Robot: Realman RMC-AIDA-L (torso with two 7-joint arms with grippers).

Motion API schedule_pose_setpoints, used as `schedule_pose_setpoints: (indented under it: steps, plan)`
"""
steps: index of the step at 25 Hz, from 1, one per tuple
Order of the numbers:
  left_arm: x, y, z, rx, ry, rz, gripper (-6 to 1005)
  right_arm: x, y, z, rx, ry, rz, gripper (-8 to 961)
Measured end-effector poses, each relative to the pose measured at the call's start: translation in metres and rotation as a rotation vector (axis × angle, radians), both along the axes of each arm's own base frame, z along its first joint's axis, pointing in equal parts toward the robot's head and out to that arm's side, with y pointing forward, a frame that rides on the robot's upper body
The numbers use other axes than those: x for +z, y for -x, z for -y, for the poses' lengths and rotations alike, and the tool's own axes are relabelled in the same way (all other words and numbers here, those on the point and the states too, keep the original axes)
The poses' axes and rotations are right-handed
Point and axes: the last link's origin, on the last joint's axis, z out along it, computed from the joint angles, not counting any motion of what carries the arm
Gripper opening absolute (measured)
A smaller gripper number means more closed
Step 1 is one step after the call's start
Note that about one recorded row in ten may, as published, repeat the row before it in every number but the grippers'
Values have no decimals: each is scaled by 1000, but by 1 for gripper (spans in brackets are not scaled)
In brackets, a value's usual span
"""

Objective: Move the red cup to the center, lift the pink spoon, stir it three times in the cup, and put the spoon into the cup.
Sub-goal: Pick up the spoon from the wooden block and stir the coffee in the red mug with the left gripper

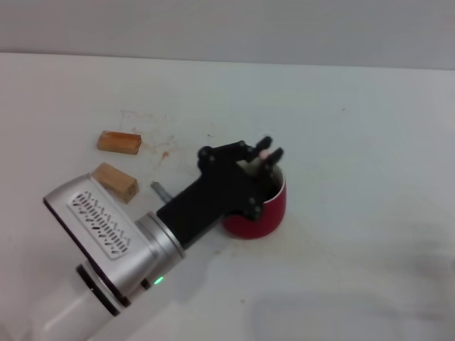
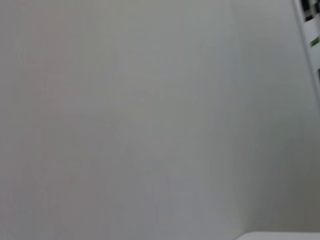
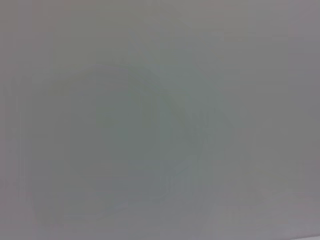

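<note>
In the head view the red cup stands near the middle of the white table. My left gripper reaches in from the lower left and hangs right over the cup's mouth, covering most of its inside. Its black fingers are shut on the pink spoon, of which only a short pale pink piece of handle shows between the fingertips. The spoon's bowl is hidden behind the gripper and the cup's rim. My right gripper is out of view. Both wrist views show mostly blank pale surface.
Two tan wooden blocks lie left of the cup: one farther back, the other beside my left arm's silver wrist. A faint orange stain marks the table between the blocks and the cup.
</note>
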Motion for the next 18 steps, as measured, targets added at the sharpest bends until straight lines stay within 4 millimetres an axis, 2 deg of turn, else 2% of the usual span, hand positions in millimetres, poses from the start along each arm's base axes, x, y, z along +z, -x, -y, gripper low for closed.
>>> schedule_pose_setpoints:
  steps: [4,8,12,18]
  plan:
    - [-9,-9,7,-37,53,5,146,0,1,0,2,-1,-1,0]
    - [-14,-8,16,-45,77,-2,146,0,0,0,1,0,-1,0]
    - [-5,7,20,21,40,11,146,-1,0,0,0,2,-2,0]
    - [7,25,13,99,-18,16,146,-1,0,-1,0,2,-1,0]
